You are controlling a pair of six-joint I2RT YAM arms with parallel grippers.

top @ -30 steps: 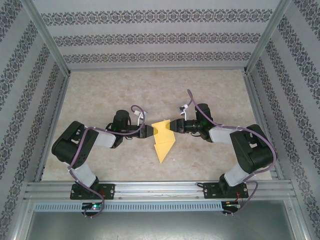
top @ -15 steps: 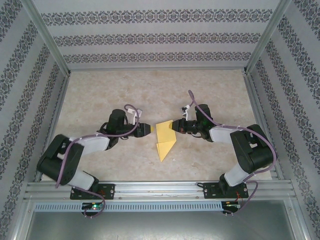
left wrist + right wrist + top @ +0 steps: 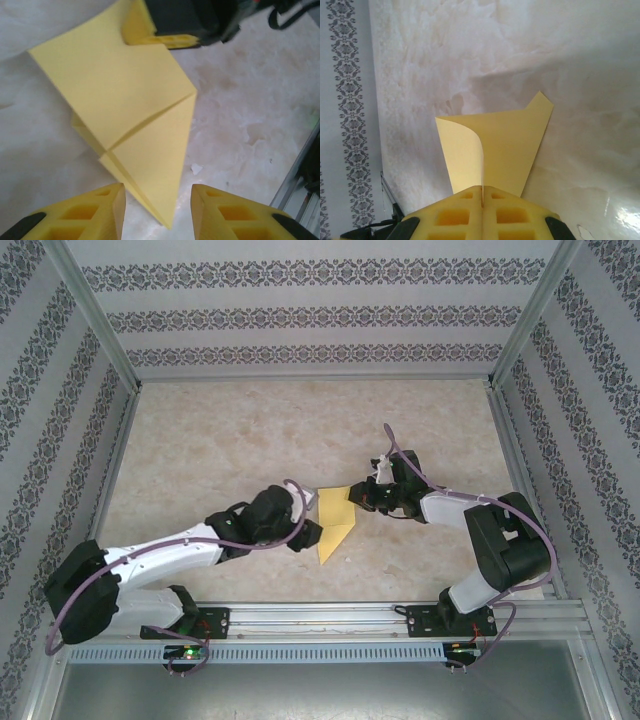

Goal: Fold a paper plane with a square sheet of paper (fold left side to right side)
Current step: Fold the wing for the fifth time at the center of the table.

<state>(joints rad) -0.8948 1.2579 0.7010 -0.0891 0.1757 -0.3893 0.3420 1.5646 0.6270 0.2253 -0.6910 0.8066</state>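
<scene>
The square sheet of paper (image 3: 334,525), plain yellow, is folded into a pointed dart shape and lies mid-table with its tip toward the near edge. My right gripper (image 3: 357,496) is shut on its far right edge. In the right wrist view the shut fingers (image 3: 470,210) pinch a lifted flap of the paper (image 3: 507,145). My left gripper (image 3: 312,533) stands open at the paper's near left side. In the left wrist view the paper (image 3: 125,95) has its pointed tip between the open gripper's (image 3: 157,197) fingers, touching neither.
The pale marbled table (image 3: 200,440) is boxed in by patterned walls and metal side rails. An aluminium rail (image 3: 320,618) carrying both arm bases runs along the near edge. A tiny white scrap (image 3: 196,169) lies beside the paper's tip.
My left gripper let go of the paper's left edge, drew back, then swung round to the paper's near tip, now open. My right gripper closed on the right edge and stayed there.
</scene>
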